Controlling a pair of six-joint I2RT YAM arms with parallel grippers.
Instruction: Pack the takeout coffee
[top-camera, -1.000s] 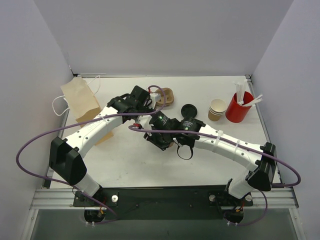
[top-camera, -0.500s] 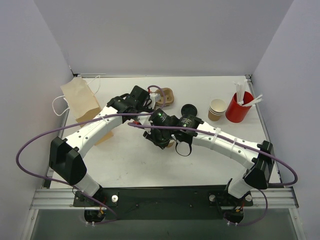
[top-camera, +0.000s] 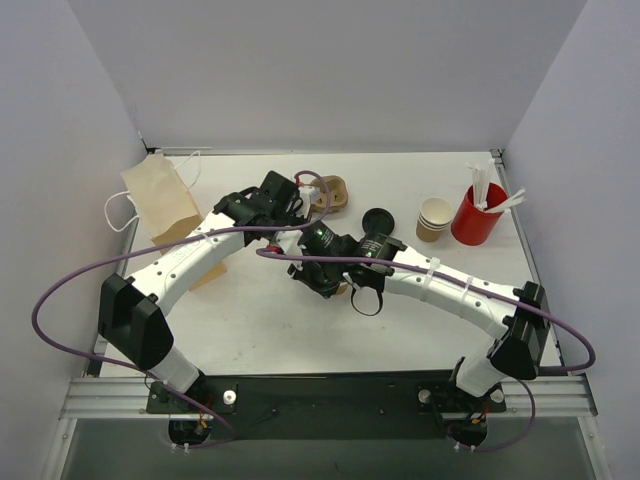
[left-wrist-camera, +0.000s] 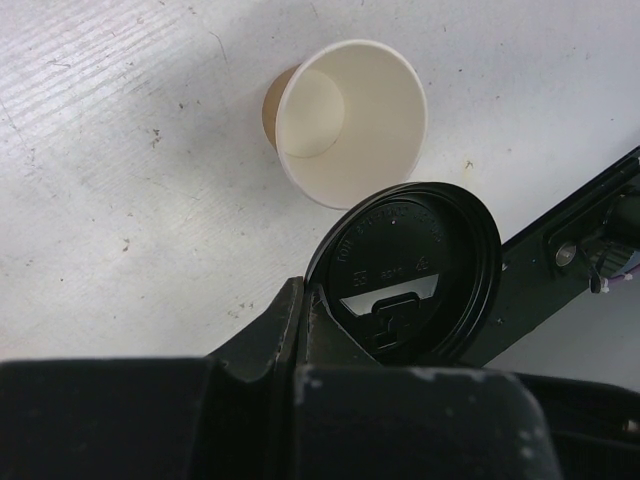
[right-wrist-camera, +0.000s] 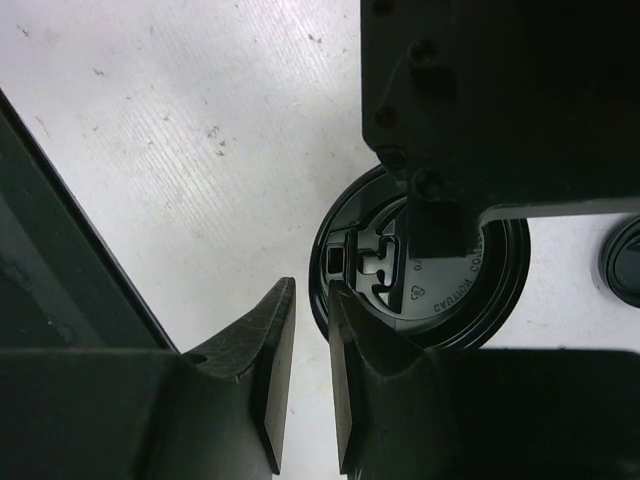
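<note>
The tan-brown paper cup (left-wrist-camera: 345, 120) stands open on the white table; in the top view only a sliver of it (top-camera: 344, 288) shows under the right arm. My left gripper (left-wrist-camera: 308, 300) (top-camera: 296, 224) is shut on the rim of a black lid (left-wrist-camera: 410, 270) and holds it above the table just beside the cup's mouth. The same lid (right-wrist-camera: 425, 270) shows in the right wrist view with the left finger coming down onto it. My right gripper (right-wrist-camera: 312, 295) (top-camera: 314, 268) is beside that lid, jaws a narrow gap apart and holding nothing.
A second black lid (top-camera: 377, 220) lies on the table behind the grippers. A brown cup carrier (top-camera: 331, 190) sits at the back, a paper bag (top-camera: 160, 200) at the left. A stack of beige cups (top-camera: 434, 220) and a red cup with white sticks (top-camera: 478, 213) stand at the right.
My right gripper has shifted slightly to the left and farther back, closer to the left gripper. The left arm has stayed still with the lid.
</note>
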